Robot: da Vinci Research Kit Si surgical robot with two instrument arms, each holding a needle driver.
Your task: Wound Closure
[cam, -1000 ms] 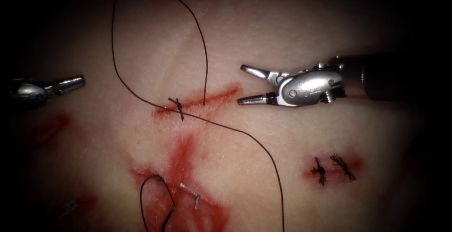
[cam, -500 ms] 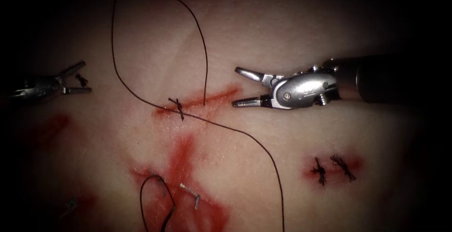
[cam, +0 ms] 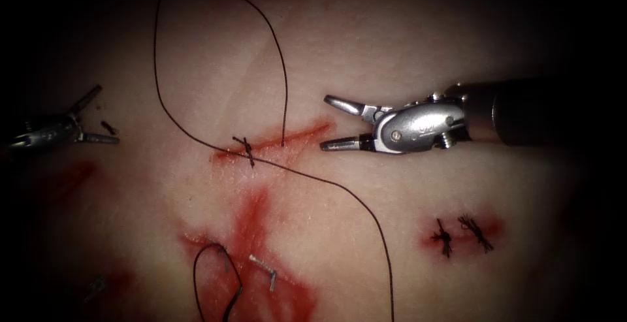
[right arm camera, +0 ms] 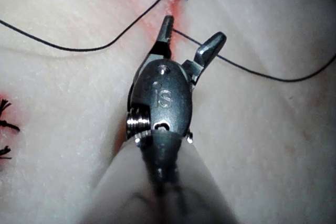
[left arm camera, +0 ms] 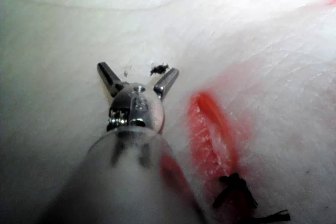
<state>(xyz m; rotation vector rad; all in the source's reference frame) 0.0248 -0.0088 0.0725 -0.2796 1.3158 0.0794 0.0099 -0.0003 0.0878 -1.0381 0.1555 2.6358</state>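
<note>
Tissue (cam: 405, 243) beneath two empty tools

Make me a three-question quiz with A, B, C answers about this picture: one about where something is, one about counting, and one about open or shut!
1. Where is the right tool?
A) right of the cut
B) left of the cut
C) on the big thread loop

2. How many dark knots are at lower right?
A) one
B) two
C) five

3. The left tool and right tool have fingers that are:
A) shut on thread
B) open, holding nothing
C) shut on a needle

Answers:
1 A, its tips point at the cut's right end.
2 B, two tufts sit side by side.
3 B, both pairs are spread with nothing gripped.

A small metal piece lies lower down; I cannot tell if it is the needle.
</note>
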